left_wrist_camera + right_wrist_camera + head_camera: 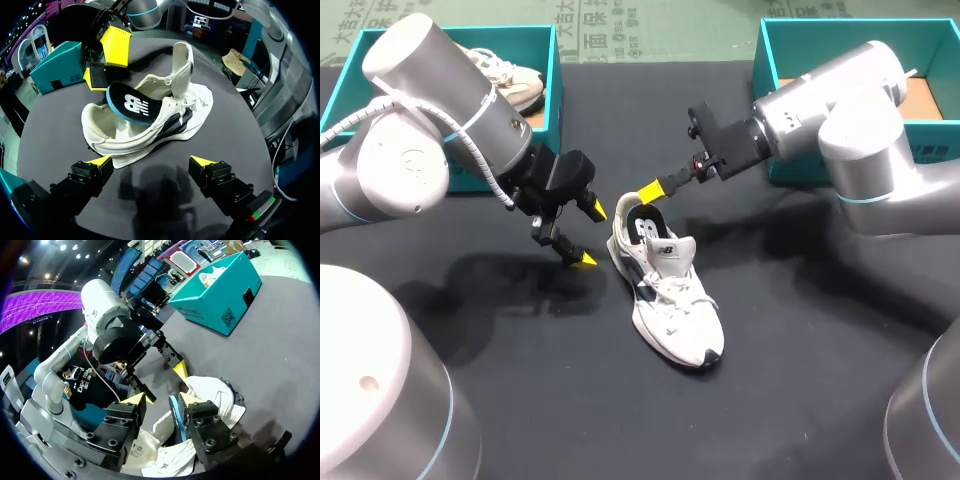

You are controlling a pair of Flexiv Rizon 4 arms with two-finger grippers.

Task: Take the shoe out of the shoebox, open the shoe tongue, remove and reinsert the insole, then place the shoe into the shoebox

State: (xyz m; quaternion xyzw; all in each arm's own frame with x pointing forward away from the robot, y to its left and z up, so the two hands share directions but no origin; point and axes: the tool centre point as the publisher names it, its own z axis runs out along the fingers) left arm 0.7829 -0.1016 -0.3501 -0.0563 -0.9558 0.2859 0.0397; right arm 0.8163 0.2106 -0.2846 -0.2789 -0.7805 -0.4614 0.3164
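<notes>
Centrally, shoe (675,300) sits on black table (800,400); teal shoeboxes (556,90) (770,60) at far corners.

The shoe (665,300) lay on the table (800,390) near its middle, toe toward the near edge and heel toward the far one; the insole (645,228) stood partly out of the heel opening; the left gripper (590,234) hung just left of the heel, over the table; the right gripper (161,400) sat just behind the heel, the insole between its parted fingers; the left shoebox (555,90) stood at the far left with a second shoe (515,80) in it; the right shoebox (770,60) stood at the far right.
</notes>
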